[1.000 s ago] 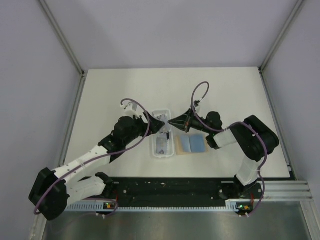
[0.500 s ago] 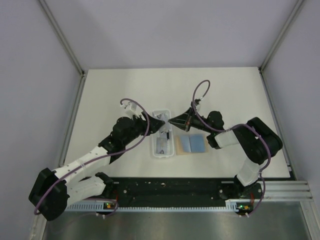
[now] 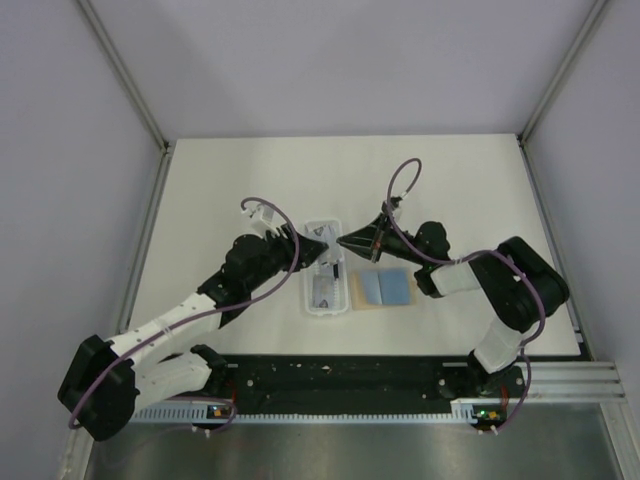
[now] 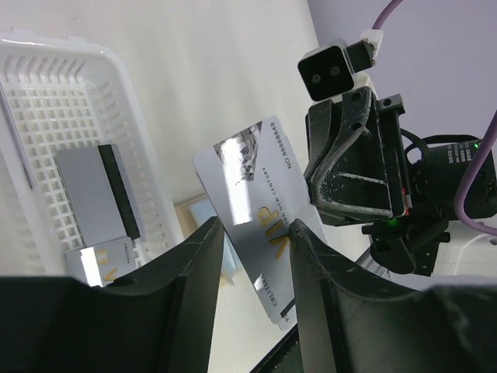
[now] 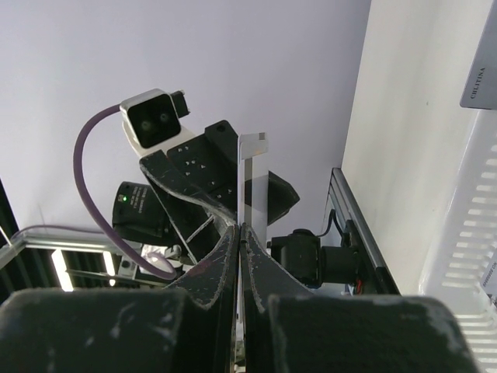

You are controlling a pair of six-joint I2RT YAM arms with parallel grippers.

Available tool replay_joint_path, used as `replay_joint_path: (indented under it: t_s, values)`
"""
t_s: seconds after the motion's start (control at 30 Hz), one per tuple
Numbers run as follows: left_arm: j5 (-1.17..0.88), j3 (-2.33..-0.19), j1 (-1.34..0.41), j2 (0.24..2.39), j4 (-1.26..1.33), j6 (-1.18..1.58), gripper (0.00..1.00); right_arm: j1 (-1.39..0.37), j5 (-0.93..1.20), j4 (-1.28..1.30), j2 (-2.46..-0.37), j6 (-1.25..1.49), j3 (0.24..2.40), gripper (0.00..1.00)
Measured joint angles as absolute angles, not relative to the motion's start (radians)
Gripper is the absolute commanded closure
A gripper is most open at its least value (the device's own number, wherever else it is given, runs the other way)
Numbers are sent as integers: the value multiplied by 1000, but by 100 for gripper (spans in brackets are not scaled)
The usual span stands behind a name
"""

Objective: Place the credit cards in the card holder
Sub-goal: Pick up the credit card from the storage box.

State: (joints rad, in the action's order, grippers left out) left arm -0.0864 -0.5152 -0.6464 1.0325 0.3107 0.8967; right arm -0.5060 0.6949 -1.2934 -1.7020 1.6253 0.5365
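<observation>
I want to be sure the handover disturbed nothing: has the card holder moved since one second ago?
No. The card holder lies open at the same spot, just right of the white tray, exactly as before.

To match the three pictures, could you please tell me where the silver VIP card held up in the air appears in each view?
Top external: VIP card is a small sliver mid-table, over the far end of the white lattice tray.
Left wrist: VIP card sits centre, face-on, right of the tray.
Right wrist: VIP card sits centre, edge-on, a thin upright strip; the tray is at the right edge.
Shared landmark: the white lattice tray.
</observation>
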Motion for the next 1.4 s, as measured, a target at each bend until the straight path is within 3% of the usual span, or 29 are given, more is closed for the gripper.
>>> replay_joint_path:
  t_s: [0.13,0.73,1.13,1.4]
  values:
    - [-89,-504,-646,1032,322,896,62,-506,697,-1293,-1695,1625,537,100]
    - [-81,-480,-643,981,320,888,62,-505,698,-1293,-1695,1626,537,100]
    - [-72,-472,-638,953,318,888,84,-505,698,-1293,-1687,1625,537,100]
    - [-70,-472,-636,937,321,892,90,-501,693,-1285,-1687,1624,533,100]
